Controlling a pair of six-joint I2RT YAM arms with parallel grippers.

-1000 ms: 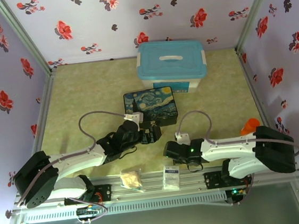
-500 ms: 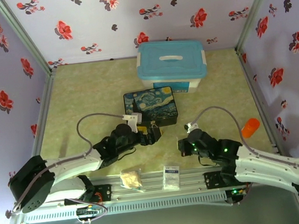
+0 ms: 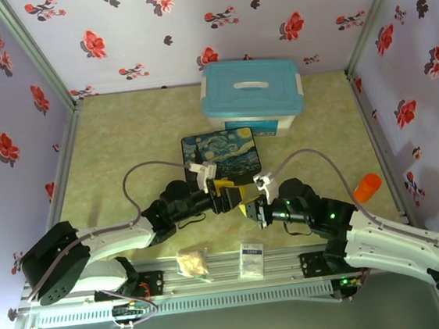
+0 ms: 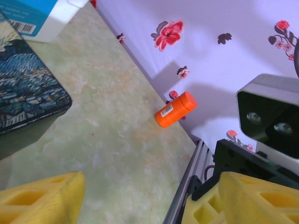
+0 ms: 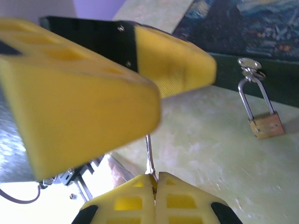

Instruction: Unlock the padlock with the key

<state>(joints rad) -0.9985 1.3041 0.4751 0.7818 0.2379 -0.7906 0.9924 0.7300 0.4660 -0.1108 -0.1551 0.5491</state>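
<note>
The right hand (image 5: 154, 179) is closed, pinching the thin key (image 5: 149, 156). The padlock (image 5: 265, 125) hangs at the box's (image 5: 261, 28) front, near it. The left hand (image 4: 149, 191) gapes, holding nothing.

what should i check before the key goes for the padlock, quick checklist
1. Key gripped by right claw: ok, its thin shaft sticks out of the shut claw.
2. Padlock found: ok, it hangs from the clasp on the dark-blue box.
3. Padlock steadied by left claw: not ok, that claw is open with nothing in it.
4. Key lined up with padlock: not ok, in the right wrist view the padlock sits off to the right of the key.
5. Path clear: cannot tell, a left claw finger looms close above the key.
</note>
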